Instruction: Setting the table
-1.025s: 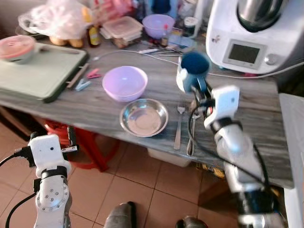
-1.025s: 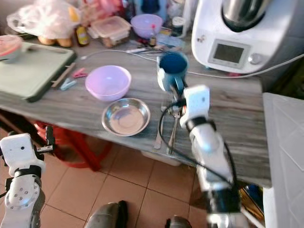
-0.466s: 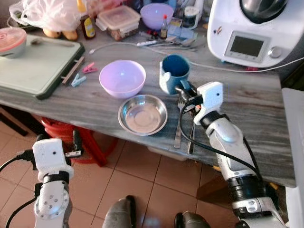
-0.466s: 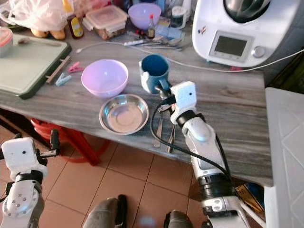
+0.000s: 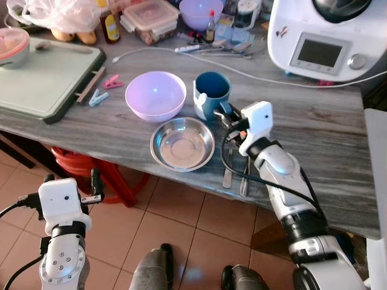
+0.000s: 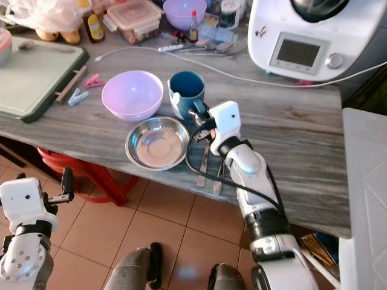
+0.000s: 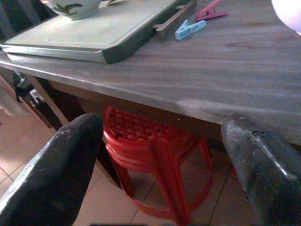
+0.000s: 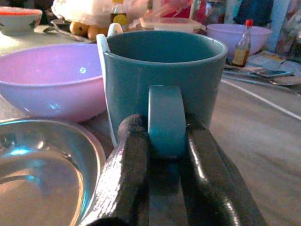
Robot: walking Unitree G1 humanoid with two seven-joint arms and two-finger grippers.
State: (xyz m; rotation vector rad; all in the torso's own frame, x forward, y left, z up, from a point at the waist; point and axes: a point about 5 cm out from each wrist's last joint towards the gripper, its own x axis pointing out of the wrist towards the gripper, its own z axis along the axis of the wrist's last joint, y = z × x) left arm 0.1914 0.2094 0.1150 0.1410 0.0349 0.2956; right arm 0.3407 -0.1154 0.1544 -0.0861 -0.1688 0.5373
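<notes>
My left gripper (image 5: 68, 192) hangs below the edge of the grey wood-grain surface (image 5: 314, 139), jaws spread wide and holding nothing, with a red stool (image 7: 155, 146) under the surface ahead of it. My right gripper (image 8: 162, 155) is clenched on the handle of the teal mug (image 5: 211, 95), one black finger (image 8: 127, 174) on each side of the handle.

Taking the mug as the landmark: the steel bowl (image 5: 182, 144) lies just in front of it, on my side, and a fork (image 5: 228, 172) and a spoon (image 5: 244, 181) lie by the surface's near edge beneath my right forearm. The lilac bowl (image 5: 155, 95) stands just beside the mug, to its left. Further left are a pink clothes peg (image 5: 112, 83) and a blue clothes peg (image 5: 97, 98), then the green cutting board (image 5: 42, 78). Behind the mug and to its right stands a white kitchen machine (image 5: 320, 36); its screen is too small for me to read, and I can make out no writing anywhere.

Half a second ago the mug stood further right and further back; it now sits on the surface close beside the lilac bowl, my grip on the handle unchanged.
</notes>
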